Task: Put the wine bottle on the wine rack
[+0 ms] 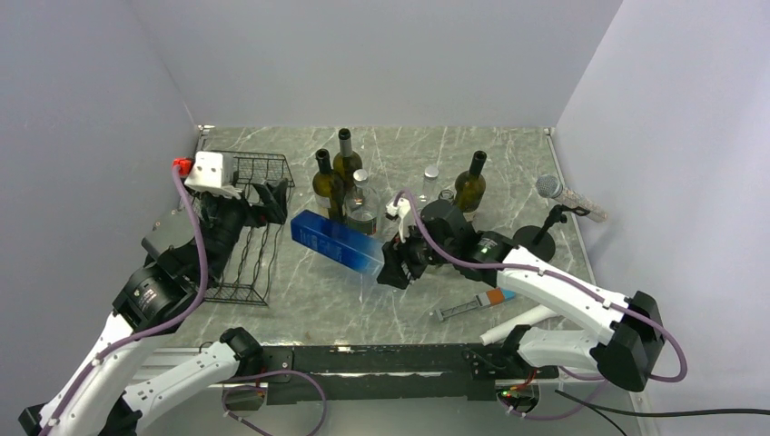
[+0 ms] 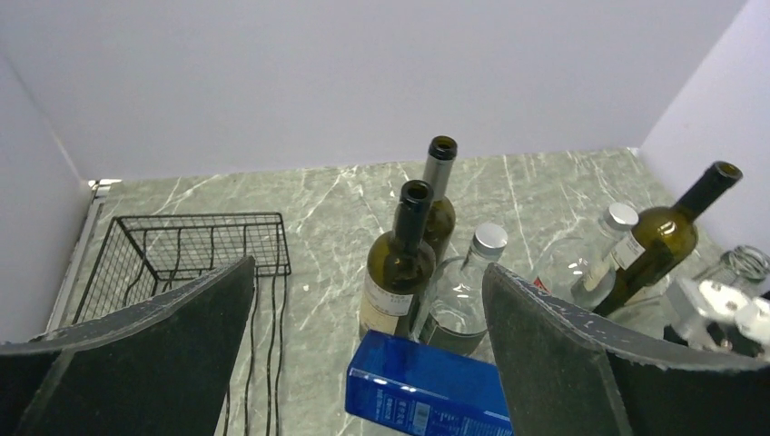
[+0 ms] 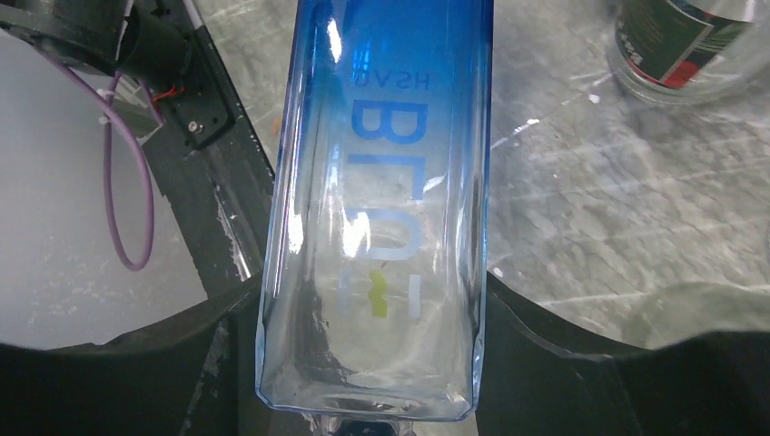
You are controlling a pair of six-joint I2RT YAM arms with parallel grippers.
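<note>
Bottle (image 3: pixel 372 182) | blue, lettering "BLU" inverted | between right fingers (image 3: pixel 590 381)

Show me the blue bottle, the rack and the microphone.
blue bottle (image 1: pixel 338 241): top view, middle of its body.
rack (image 1: pixel 261 169): top view, its far mesh wall.
microphone (image 1: pixel 547 186): top view, its round head.

wine bottle (image 1: pixel 336 241): blue fading clear | wine rack (image 1: pixel 257 263): black | table (image 1: pixel 508 154): grey-veined marble
</note>
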